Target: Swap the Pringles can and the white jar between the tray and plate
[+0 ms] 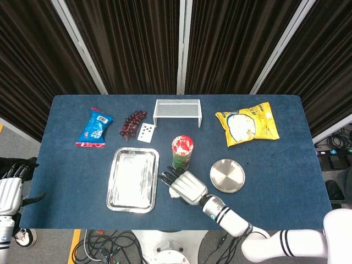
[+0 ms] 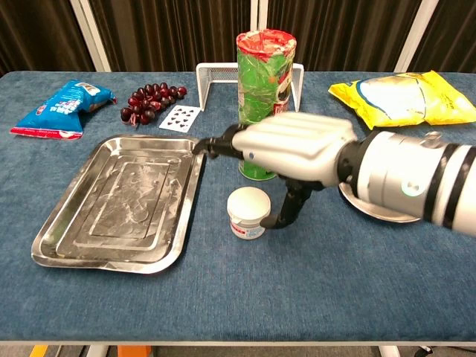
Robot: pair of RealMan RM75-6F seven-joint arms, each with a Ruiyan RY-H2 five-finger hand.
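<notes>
The white jar (image 2: 248, 212) stands upright on the blue cloth, right of the steel tray (image 2: 119, 201) and in front of the Pringles can (image 2: 265, 104). My right hand (image 2: 290, 152) hovers just over it with fingers spread toward the tray and the thumb hanging down beside the jar; nothing is held. From the head view the right hand (image 1: 186, 186) covers the jar. The green Pringles can (image 1: 182, 153) stands on the table between the bare tray (image 1: 132, 179) and the bare round plate (image 1: 227, 175). My left hand (image 1: 11, 190) hangs off the table's left edge, holding nothing.
Along the back lie a blue snack bag (image 1: 94, 128), dark grapes (image 1: 132, 124), a playing card (image 1: 146, 132), a white wire rack (image 1: 177, 111) and a yellow chip bag (image 1: 247, 124). My right forearm (image 2: 416, 186) crosses over the plate in the chest view.
</notes>
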